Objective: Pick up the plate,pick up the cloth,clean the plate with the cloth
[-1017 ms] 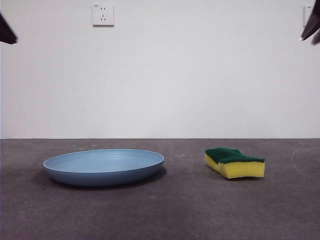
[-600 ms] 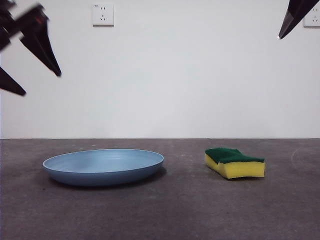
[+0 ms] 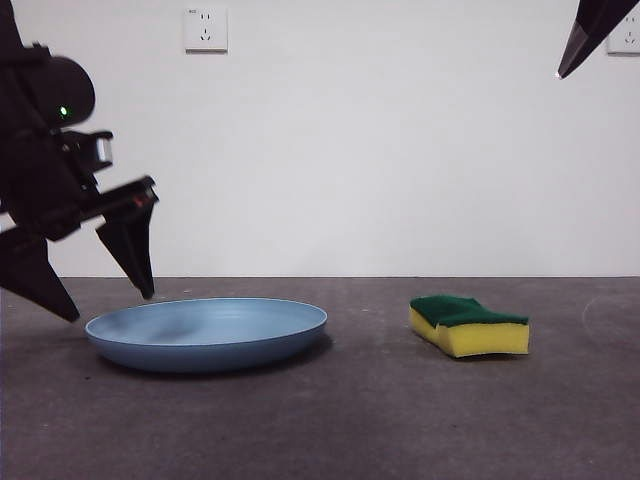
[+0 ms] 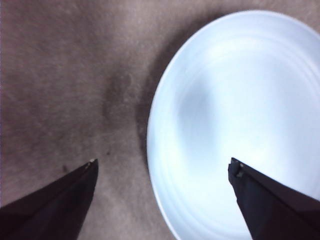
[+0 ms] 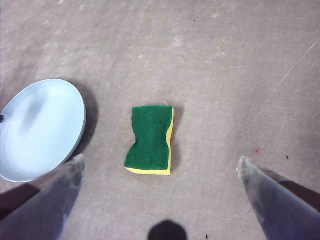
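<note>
the left gripper point(image 3: 105, 305) hangs low at the left side of the front view, its two black jaws spread wide apart and holding nothing. one jaw tip points down over the plate's far-left rim, just above it; the other sits outside the rim, over bare table. the left wrist view shows the same straddle – one tip over the pale inside of the plate point(image 4: 235, 120), the other over the grey table point(image 4: 60, 75), the rim running between them. whether either tip touches the plate cannot be told.

one plate point(image 3: 207, 333) lies flat on the table, left of centre – light blue, round, shallow, with a low rim and a dark blurred shadow of the arm on its inner surface.

one cloth point(image 3: 468, 325) – in fact a yellow sponge with a dark green top – lies to the right of the plate, well apart from it, flat on the table with the green side up. in the right wrist view the cloth point(image 5: 149, 139) shows its wavy sides, and the plate point(image 5: 40, 129) lies off to one side of it.

the right gripper point(image 5: 160, 167) is high above the table, to the right of the cloth, its two jaws wide apart and empty; in the front view only a black tip shows at the top right corner.

two wall sockets sit on the white wall behind: one point(image 3: 205, 29) above the plate, one point(image 3: 627, 36) partly hidden at the right edge.
</note>
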### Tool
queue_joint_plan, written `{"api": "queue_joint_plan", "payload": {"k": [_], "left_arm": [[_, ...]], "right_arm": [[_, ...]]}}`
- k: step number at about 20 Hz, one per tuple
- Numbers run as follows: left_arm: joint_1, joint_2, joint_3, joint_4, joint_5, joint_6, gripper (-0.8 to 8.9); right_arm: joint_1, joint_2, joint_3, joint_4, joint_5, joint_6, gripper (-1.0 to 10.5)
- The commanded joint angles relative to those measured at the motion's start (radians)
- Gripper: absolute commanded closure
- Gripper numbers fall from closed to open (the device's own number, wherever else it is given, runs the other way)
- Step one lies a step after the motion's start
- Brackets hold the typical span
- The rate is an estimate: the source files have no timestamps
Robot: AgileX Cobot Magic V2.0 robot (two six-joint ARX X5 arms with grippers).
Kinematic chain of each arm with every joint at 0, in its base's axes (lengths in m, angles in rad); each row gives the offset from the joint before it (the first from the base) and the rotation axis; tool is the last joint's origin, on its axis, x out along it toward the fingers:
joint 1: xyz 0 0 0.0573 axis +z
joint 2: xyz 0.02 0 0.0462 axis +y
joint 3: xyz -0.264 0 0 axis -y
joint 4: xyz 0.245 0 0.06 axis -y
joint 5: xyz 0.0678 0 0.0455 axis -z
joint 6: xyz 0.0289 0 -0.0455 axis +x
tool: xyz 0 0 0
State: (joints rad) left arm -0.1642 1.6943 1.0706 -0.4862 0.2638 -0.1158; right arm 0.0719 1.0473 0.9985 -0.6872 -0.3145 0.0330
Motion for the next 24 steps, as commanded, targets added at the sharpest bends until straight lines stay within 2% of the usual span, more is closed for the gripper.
{"api": "queue_joint_plan", "payload": {"k": [1,6,7,8,10,19,24], "left_arm": [[-0.012,0.042,-0.002,0.022,-0.006,0.012,3.77],[-0.026,0.091,-0.002,0.043,-0.018,0.011,3.79],[-0.026,0.091,-0.002,0.044,-0.028,0.011,4.25],[-0.026,0.091,-0.002,0.044,-0.028,0.012,5.28],[-0.026,0.091,-0.002,0.045,-0.027,0.022,8.25],[-0.038,0.072,-0.002,0.089,-0.027,0.042,8.21],[-0.064,-0.074,-0.002,0.084,-0.027,0.042,8.21]], "right_arm": [[0.002,0.0,0.003,0.005,-0.002,-0.005,4.1],[0.002,0.0,0.003,0.005,-0.002,-0.005,4.1],[0.002,0.0,0.003,0.005,-0.002,-0.005,4.1],[0.002,0.0,0.003,0.005,-0.002,-0.005,4.1],[0.002,0.0,0.003,0.005,-0.002,-0.005,4.1],[0.01,0.0,0.005,0.006,-0.002,-0.01,4.1],[0.1,0.085,0.058,0.013,0.015,-0.027,4.1]]}}
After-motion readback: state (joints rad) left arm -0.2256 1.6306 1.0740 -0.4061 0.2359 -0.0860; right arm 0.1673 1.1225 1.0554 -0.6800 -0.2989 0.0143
